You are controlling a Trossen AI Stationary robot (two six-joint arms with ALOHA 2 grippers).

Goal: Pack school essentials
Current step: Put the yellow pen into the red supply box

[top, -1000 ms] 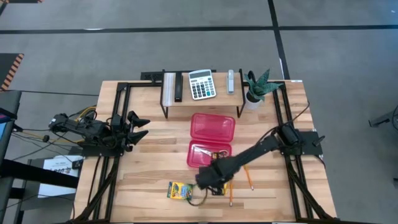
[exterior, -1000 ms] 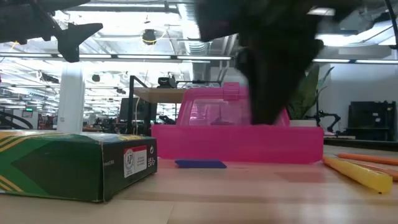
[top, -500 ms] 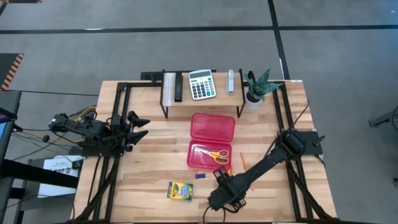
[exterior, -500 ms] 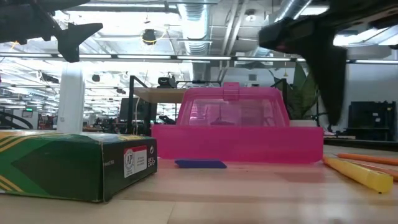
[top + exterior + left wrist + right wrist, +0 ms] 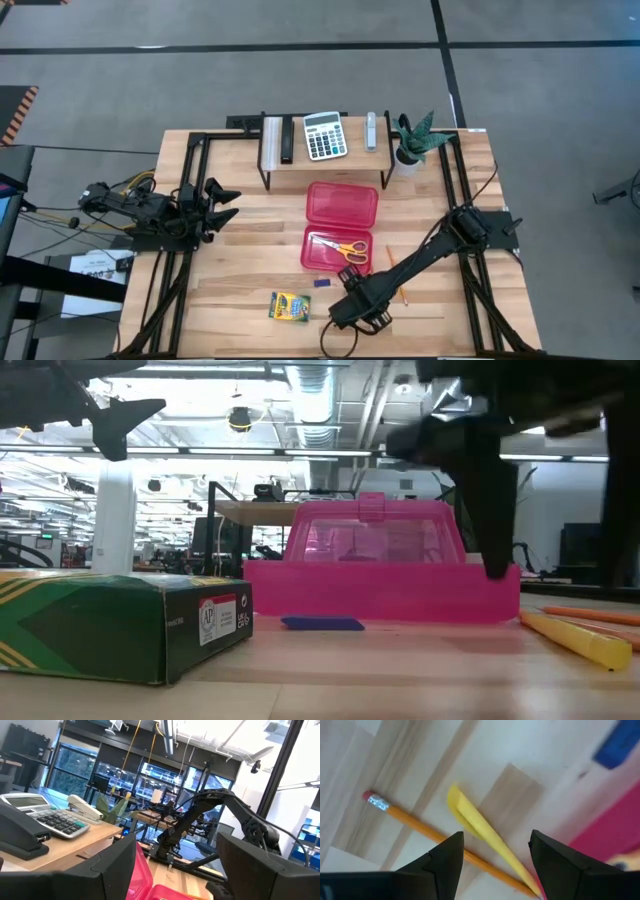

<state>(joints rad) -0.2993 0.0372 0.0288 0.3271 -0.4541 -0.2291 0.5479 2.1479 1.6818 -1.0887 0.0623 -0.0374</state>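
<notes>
- My right pincer (image 5: 352, 310) hangs low over the front of the light wooden table (image 5: 240, 290), its two dark fingers (image 5: 440, 865) parted with nothing between them.
- Straight under it, in my right wrist view, lie a thick yellow pencil (image 5: 480, 827) and a thin orange pencil with a pink eraser tip (image 5: 407, 817); they run close together, the orange one passing beneath the yellow one near my fingers.
- From above, an orange pencil (image 5: 403, 297) shows on both sides of my right arm.
- At the front of the table, on my left of that pincer, rests the flat yellow-and-green cardboard crayon box (image 5: 289, 306).
- Between the crayon box and the case lies the small flat blue eraser (image 5: 322, 283), just in front of the case's near edge.
- Behind it sits the red translucent plastic case (image 5: 340, 228), opened with its lid up and leaning back, with the yellow-handled scissors (image 5: 341, 246) lying in its nearer half.
- In the low view, one finger of my right pincer (image 5: 490, 490) stands dark in front of the case's right end.
- My left pincer (image 5: 222, 203) waits well apart at the left side of the table, fingers spread wide and holding nothing.
- At the back stands a small black-framed shelf (image 5: 322, 165) carrying a grey calculator (image 5: 324, 135), with a green potted plant in a white pot (image 5: 410, 142) just beside it.
</notes>
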